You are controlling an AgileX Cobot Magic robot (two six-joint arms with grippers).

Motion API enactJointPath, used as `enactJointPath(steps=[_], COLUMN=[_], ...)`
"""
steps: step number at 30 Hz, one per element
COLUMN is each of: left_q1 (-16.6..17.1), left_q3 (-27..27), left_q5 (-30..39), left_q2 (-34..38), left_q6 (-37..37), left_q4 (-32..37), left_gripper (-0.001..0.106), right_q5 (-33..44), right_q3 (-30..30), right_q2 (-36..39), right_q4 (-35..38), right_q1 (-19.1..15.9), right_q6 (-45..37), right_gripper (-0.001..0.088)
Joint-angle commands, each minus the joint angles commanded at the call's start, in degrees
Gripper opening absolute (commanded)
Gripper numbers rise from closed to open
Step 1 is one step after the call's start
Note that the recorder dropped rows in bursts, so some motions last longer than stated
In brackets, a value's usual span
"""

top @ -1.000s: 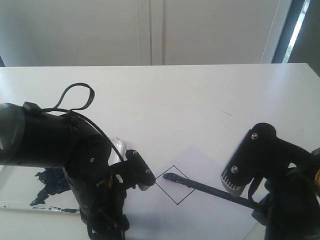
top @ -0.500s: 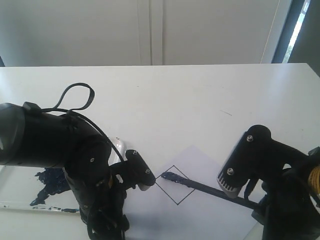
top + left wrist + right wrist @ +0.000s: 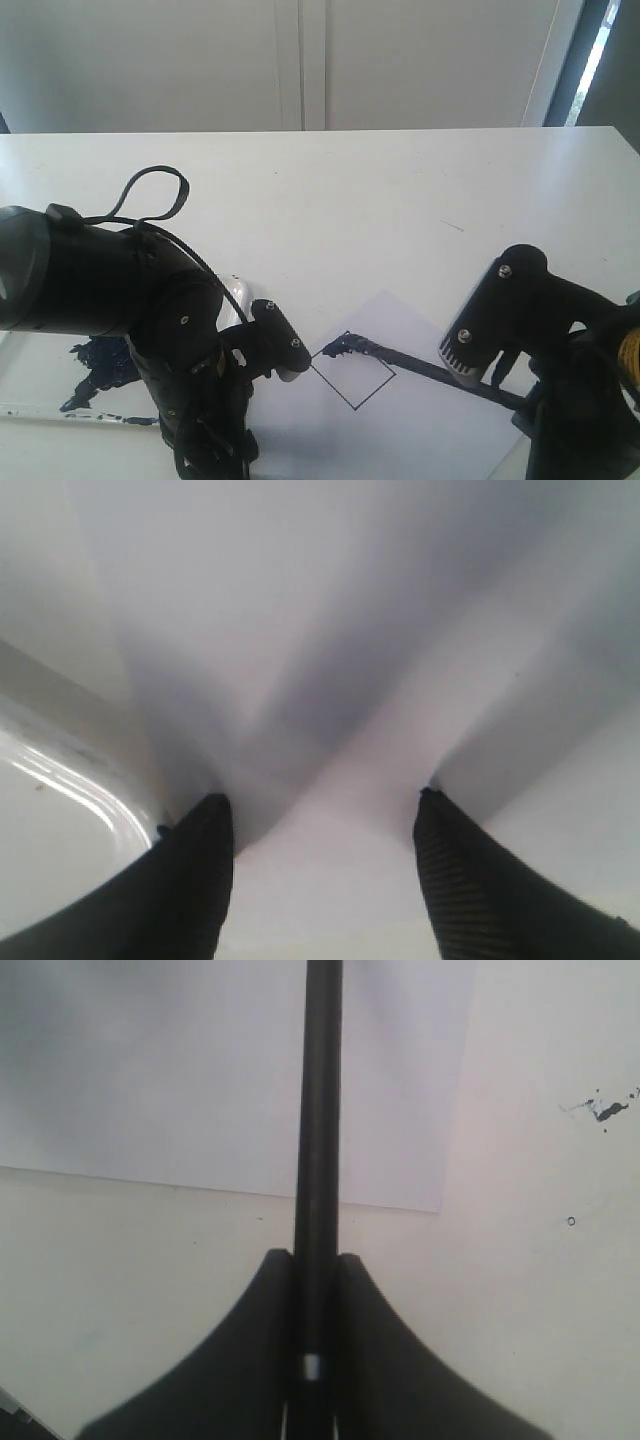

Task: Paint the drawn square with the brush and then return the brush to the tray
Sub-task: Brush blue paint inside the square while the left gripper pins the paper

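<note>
1. The brush (image 3: 405, 358) is a long, thin black stick. Its dark, paint-loaded tip lies on the upper-left edge of the drawn square (image 3: 352, 370), on the white paper (image 3: 430, 430).
2. The right end effector (image 3: 318, 1260) pinches the brush handle, its fingers pressed tight on either side. A small silver band shows between them.
3. The clear tray (image 3: 30, 385) sits on the counter (image 3: 400, 200) at the left, partly hidden by the left arm. It holds a dark blue-black paint blotch (image 3: 105, 365) and specks.
4. The left end effector (image 3: 320, 800) is spread and holds nothing. It sits low, just beside the tray's rim.
</note>
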Motion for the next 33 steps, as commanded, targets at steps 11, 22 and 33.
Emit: enactJointPath(steps=[11, 22, 33], left_q1=[0.0, 0.0, 0.0], left_q3=[0.0, 0.0, 0.0], left_q5=[0.0, 0.0, 0.11], left_q2=[0.0, 0.0, 0.0], left_q6=[0.0, -0.11, -0.11], left_q4=[0.0, 0.0, 0.0], left_gripper=[0.06, 0.06, 0.06], right_q5=[-0.22, -1.23, 1.4], right_q3=[0.0, 0.0, 0.0], right_q2=[0.0, 0.0, -0.21], right_q4=[6.64, 8.32, 1.52], right_q1=[0.0, 0.0, 0.0], right_q6=[-5.79, -8.38, -1.5], right_gripper=[0.0, 0.0, 0.0])
